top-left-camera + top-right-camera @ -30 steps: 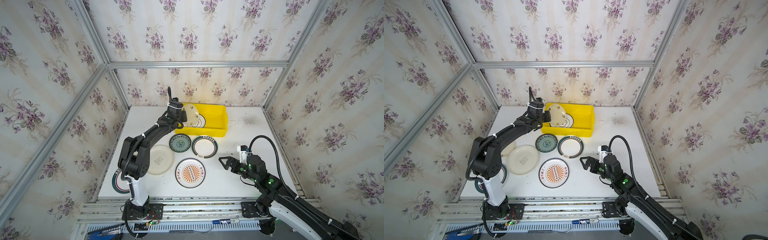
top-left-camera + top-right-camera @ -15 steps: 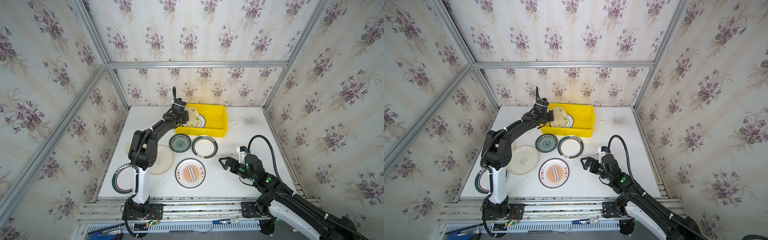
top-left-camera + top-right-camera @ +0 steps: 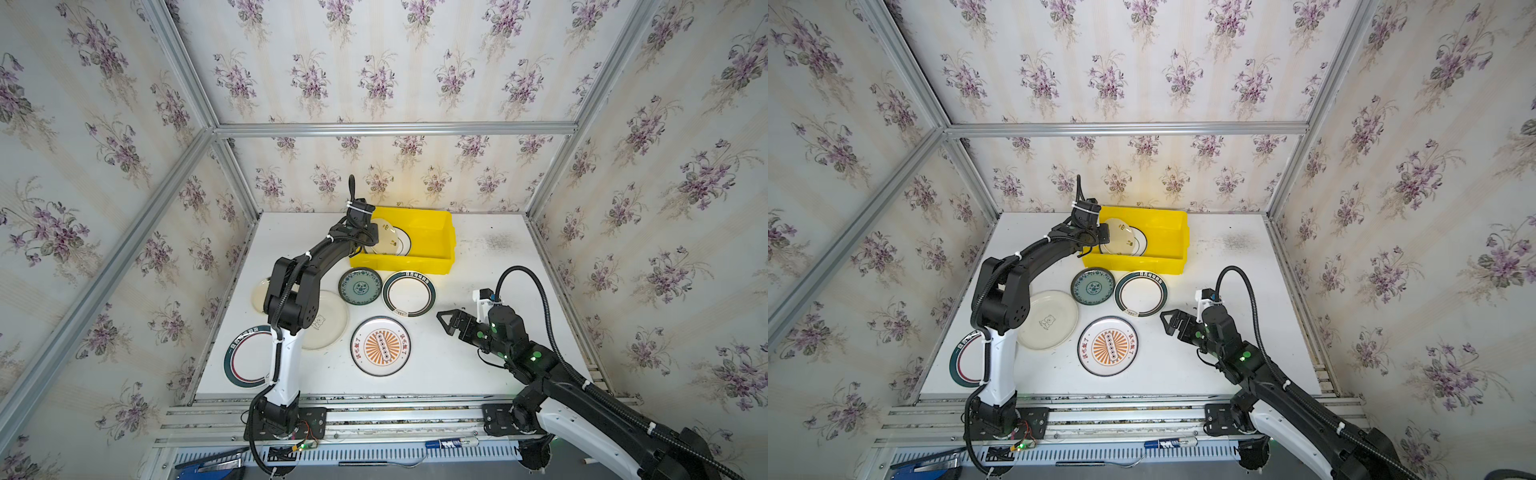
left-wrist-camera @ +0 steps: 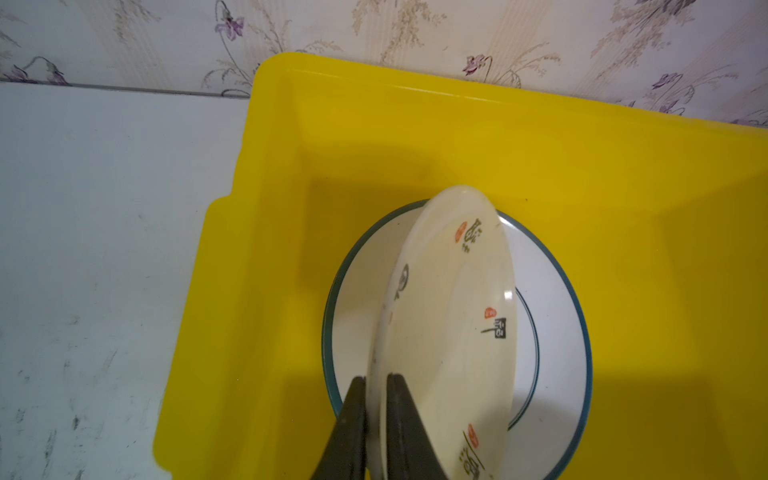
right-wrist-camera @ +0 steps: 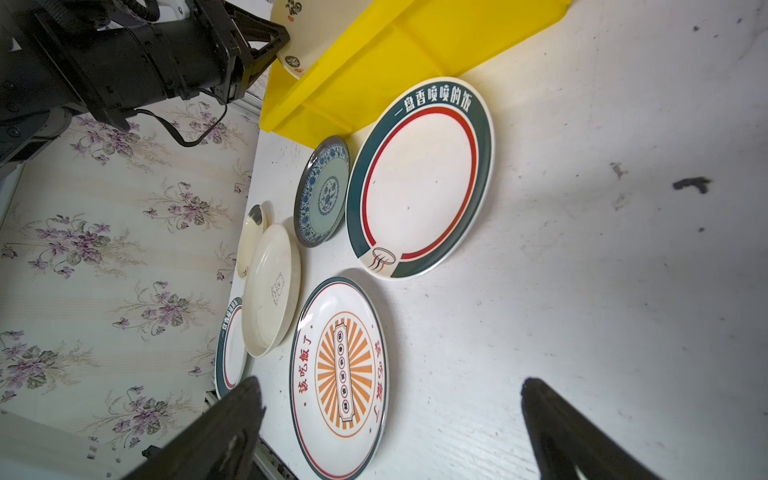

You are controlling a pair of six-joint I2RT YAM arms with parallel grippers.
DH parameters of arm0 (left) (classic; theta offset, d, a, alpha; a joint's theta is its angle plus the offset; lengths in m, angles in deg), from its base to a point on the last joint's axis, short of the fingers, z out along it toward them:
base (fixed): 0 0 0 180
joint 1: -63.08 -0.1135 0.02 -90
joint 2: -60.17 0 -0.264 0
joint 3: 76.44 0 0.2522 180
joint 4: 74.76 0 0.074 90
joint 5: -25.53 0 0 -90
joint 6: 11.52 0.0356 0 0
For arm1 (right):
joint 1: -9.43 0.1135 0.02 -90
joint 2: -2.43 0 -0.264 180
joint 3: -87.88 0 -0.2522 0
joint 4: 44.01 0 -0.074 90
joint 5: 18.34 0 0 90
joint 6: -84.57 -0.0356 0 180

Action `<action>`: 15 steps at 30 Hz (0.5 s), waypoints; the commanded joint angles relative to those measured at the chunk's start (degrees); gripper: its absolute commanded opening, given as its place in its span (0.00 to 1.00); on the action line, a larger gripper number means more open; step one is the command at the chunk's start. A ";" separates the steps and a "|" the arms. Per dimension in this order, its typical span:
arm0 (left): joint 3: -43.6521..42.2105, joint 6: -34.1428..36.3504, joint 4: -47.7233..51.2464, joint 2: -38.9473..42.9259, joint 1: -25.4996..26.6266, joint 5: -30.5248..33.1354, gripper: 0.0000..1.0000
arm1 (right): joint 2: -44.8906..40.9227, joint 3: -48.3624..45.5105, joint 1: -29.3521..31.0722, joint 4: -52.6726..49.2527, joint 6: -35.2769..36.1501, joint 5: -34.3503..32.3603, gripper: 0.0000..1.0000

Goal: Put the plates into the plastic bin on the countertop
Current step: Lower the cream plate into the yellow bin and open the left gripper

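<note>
1. Your left fingers (image 4: 357, 411) are clamped on the rim of a round cream plate with black characters and red seals (image 4: 453, 311), holding it tilted on edge inside the bright yellow rectangular plastic bin (image 4: 415, 124)
2. Beneath it, a white round plate with a thin teal rim (image 4: 552, 332) lies flat on the bin floor
3. The bin stands at the back of the white scuffed table (image 3: 478, 365), near the wall
4. Your right fingers (image 5: 232, 428) are spread wide and hold nothing, over the table's front right, apart from every plate
5. In front of the bin lie a small teal floral plate (image 3: 360, 286), just beside it a white plate with a dark green rim (image 3: 409, 293), an orange sunburst plate (image 3: 380, 346), a plain cream plate with a bear drawing (image 3: 328, 320), and a second green-rimmed plate (image 3: 245, 357) partly behind your left arm
</note>
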 commanded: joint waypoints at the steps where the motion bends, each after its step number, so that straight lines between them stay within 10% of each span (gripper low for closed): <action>1: 1.13 0.49 -0.12 -0.27 0.00 0.09 0.14 | -0.48 0.59 -0.04 0.37 -0.30 -0.27 0.99; 8: 2.25 0.61 0.16 -0.52 0.01 0.12 0.18 | -1.15 0.30 -0.05 -0.52 -0.11 -0.18 0.99; 15: 2.56 1.90 0.20 0.01 0.45 0.74 0.70 | -2.51 0.86 -0.04 -4.07 1.18 -0.48 0.99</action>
